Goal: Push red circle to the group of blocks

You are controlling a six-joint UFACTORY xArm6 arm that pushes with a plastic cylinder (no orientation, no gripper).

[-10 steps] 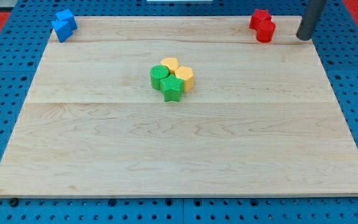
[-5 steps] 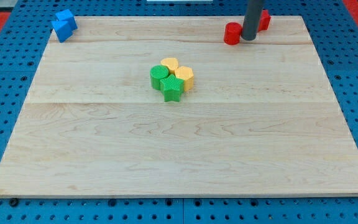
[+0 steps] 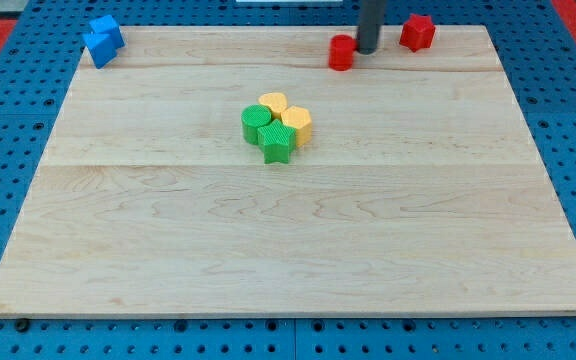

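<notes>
Fingers: none on this rig, just my tip [image 3: 367,50], touching red circle [image 3: 342,52] on its right, far table [image 3: 288,240] edge; group [image 3: 276,127] nearer, left.

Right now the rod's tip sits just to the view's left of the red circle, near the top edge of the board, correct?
Not quite. In the camera view, my tip sits just to the view's right of the red circle, not its left. Both are near the top edge of the board.

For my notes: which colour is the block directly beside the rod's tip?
Red: the red circle sits just left of my tip in the camera view.
</notes>
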